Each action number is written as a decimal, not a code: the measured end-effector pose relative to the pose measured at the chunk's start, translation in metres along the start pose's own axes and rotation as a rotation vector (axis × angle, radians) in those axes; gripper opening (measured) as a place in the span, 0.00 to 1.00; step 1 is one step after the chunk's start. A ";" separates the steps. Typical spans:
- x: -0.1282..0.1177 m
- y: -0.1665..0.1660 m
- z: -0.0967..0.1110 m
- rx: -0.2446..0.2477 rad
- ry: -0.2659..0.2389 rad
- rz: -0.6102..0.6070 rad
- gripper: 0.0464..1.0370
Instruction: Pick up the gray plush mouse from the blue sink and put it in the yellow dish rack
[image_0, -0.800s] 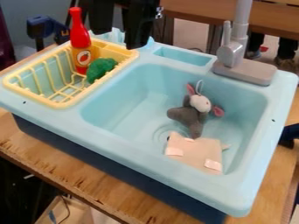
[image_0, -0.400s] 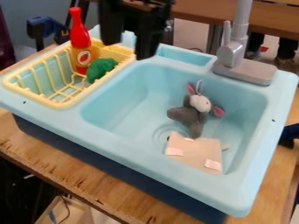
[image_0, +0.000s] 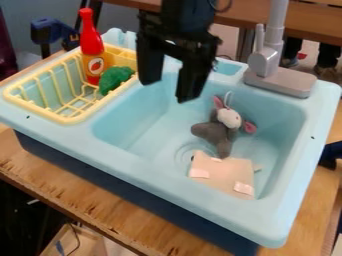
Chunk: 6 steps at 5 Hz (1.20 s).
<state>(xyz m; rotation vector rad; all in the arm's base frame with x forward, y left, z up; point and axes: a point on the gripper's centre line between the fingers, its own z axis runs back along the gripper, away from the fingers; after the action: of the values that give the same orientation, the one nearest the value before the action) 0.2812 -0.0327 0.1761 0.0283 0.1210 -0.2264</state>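
The black gripper (image_0: 169, 89) hangs over the back left part of the sink basin, open, with nothing between its two fingers. Below and to its right, a grey plush toy (image_0: 215, 131) with a white head and pink ears lies in the light blue sink (image_0: 130, 131). A beige cloth-like piece (image_0: 222, 175) with pale patches rests in the basin just in front of the toy. Left of the gripper, the yellow dish rack (image_0: 70, 119) holds an upright red bottle (image_0: 92, 50) and a green broccoli-like piece (image_0: 115, 79) beside it.
A grey faucet (image_0: 267, 60) rises from its base at the sink's back right corner. The sink unit stands on a wooden table (image_0: 100, 202). A blue clamp (image_0: 48, 31) is behind the rack at upper left.
The gripper has come down and to the right, from above the back rim to over the basin. The toy, the beige piece and the things in the rack have kept their places.
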 end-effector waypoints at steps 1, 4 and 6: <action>0.011 -0.005 -0.006 -0.004 -0.056 0.000 0.96; 0.055 -0.014 -0.040 -0.018 -0.143 0.027 0.96; 0.069 -0.015 -0.056 -0.023 -0.116 0.014 0.96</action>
<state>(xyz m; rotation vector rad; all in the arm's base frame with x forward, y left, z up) 0.3383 -0.0599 0.1119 -0.0069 0.0081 -0.2126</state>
